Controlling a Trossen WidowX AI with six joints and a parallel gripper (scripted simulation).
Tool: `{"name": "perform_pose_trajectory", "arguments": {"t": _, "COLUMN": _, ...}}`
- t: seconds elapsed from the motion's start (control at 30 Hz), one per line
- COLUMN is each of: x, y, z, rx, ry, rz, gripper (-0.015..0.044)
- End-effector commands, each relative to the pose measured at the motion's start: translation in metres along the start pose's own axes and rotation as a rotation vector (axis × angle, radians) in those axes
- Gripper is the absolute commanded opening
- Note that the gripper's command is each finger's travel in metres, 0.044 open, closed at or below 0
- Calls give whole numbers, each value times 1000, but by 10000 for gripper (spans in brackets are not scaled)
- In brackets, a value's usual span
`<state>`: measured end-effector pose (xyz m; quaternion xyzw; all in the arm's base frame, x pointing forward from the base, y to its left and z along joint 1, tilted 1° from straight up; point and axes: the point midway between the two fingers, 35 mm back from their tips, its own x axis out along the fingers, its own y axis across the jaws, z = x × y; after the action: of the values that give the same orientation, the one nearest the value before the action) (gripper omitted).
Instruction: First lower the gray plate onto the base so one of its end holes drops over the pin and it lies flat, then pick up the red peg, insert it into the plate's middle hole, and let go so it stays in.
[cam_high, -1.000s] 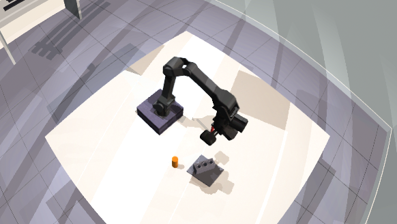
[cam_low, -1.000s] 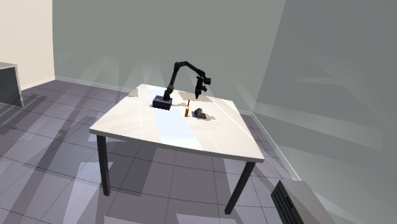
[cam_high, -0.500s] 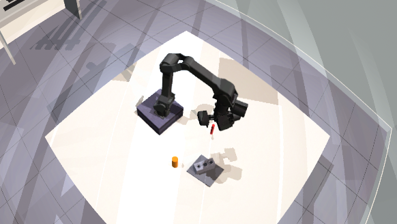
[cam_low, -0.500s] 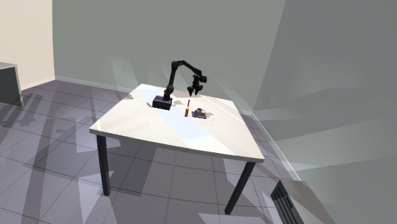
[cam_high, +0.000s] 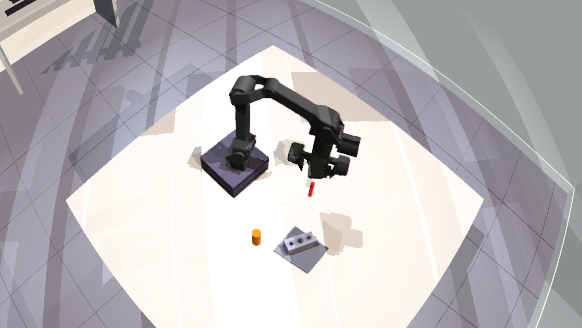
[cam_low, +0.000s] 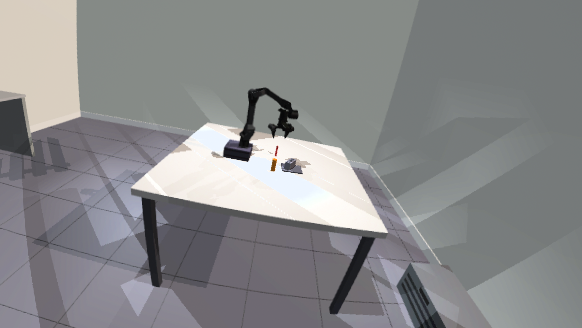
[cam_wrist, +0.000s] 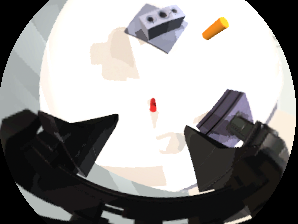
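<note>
Black gripper gapes wide above the upright red peg

And here we are at the gripper (cam_high: 315, 172) (cam_low: 280, 137) (cam_wrist: 152, 123), its fingers spread wide, nothing between them, tips up in the air over the bench (cam_high: 150, 200) (cam_low: 260, 210) (cam_wrist: 75, 100)! Below it, there's the red peg (cam_high: 311, 189) (cam_low: 276, 150) (cam_wrist: 153, 105), upright on the bench and out of the fingers' touch; the wrist view puts it between the two fingertips, a little ahead of them. Look up from the gripper and the black arm (cam_high: 295, 100) (cam_low: 251, 112) arches back to its dark, boxy pedestal (cam_high: 234, 190) (cam_low: 230, 153) (cam_wrist: 225, 112), set well apart from the peg

Out past the peg, it's the gray plate (cam_high: 301, 246) (cam_low: 290, 164) (cam_wrist: 162, 28), a thick bar with three holes in a row, sitting on the darker square base (cam_high: 307, 265) (cam_low: 295, 171) (cam_wrist: 168, 48). All three holes show from above, the red peg in none of them; whether the pin is through an end hole, I cannot tell! Over beside the base, apart from it, stands an orange cylinder (cam_high: 256, 237) (cam_low: 273, 164) (cam_wrist: 215, 28), upright on the bench
</note>
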<state>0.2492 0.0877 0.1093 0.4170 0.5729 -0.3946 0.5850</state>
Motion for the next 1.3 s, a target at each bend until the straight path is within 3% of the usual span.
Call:
{"name": "perform_pose_trajectory", "arguments": {"t": 0.0, "x": 0, "y": -1, "z": -1, "rx": 30, "ry": -3, "rz": 2, "gripper": 440}}
{"name": "perform_pose_trajectory", "arguments": {"t": 0.17, "x": 28, "y": -1, "z": -1, "rx": 30, "ry": -3, "rz": 2, "gripper": 440}}
{"name": "perform_pose_trajectory", "arguments": {"t": 1.27, "x": 78, "y": 0, "z": -1, "rx": 30, "ry": -3, "rz": 2, "gripper": 440}}
